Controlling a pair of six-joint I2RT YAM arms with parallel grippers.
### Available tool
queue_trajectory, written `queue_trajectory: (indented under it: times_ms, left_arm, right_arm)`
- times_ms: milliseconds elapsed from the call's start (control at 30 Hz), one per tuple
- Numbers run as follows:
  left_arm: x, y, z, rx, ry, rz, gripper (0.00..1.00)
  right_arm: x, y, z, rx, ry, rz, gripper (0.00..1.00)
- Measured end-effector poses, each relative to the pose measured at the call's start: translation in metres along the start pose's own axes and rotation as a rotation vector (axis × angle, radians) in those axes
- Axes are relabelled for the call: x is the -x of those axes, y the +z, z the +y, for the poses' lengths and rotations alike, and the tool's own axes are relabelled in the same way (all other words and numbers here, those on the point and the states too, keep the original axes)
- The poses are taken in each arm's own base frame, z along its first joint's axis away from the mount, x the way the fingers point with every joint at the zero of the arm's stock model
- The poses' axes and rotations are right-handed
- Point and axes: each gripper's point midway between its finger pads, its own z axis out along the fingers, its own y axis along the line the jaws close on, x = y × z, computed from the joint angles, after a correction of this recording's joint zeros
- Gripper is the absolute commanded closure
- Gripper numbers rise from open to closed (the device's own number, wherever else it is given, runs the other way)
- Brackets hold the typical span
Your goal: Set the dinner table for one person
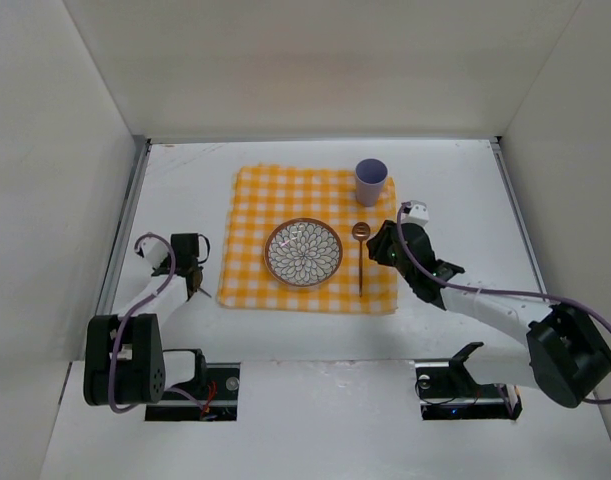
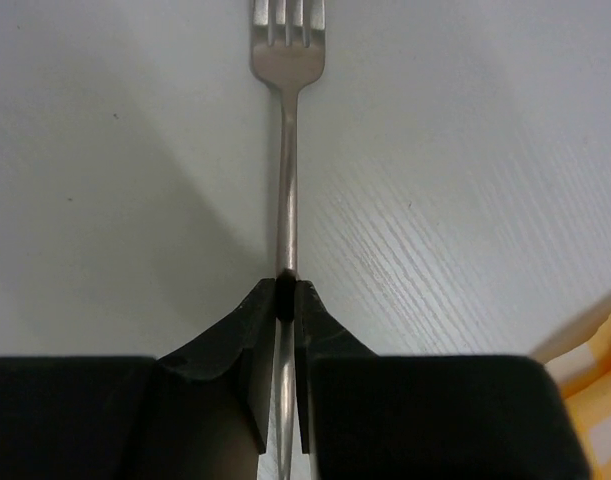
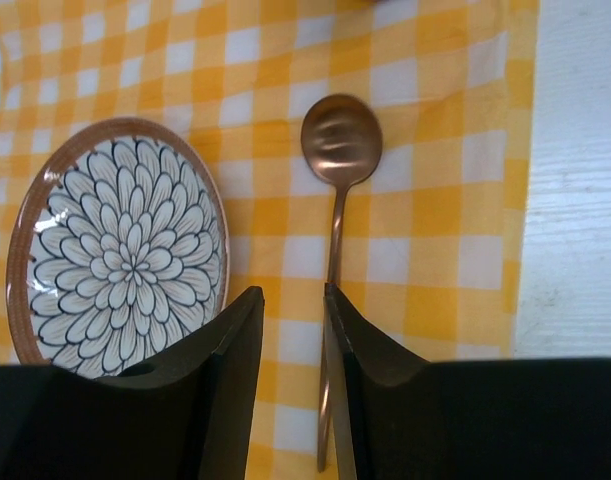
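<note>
On the checked cloth: patterned plate centred, copper spoon just right of it, lavender cup at the far corner.
Left gripper: clenched on a fork by its handle, over bare dinner table beside the cloth.
Right gripper: jaws parted over the spoon's handle, holding nothing.
Remaining: likely the fork, to go left of the plate.

Yellow-and-white checked cloth lies flat. On it, a bit near of ctr: plate w/ brown rim & blue-white petal pattern. Copper-coloured spoon on cloth just R of plate, not touching it, bowl at far end, handle twd near edge. Lilac cup upright at cloth's far-R corner. Silver fork off cloth, near its L edge. White walls behind & either side of cloth.
</note>
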Motion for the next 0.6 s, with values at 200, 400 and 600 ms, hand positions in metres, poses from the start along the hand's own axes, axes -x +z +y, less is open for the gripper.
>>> queue_trajectory:
  times_ms: [200,400,600]
  left_arm:
    - [0.003,-0.018,-0.003,-0.059,0.009,-0.040,0.98]
    - [0.031,-0.075,-0.044,-0.261,0.083,-0.160,0.97]
    - [0.007,-0.127,-0.101,-0.485,0.302,-0.158,0.97]
  right_arm:
    - [0.025,-0.009,-0.010,-0.006,0.051,-0.072,0.59]
    - [0.025,-0.008,-0.016,-0.022,0.067,-0.073,0.59]
    - [0.027,-0.011,-0.018,-0.019,0.075,-0.086,0.58]
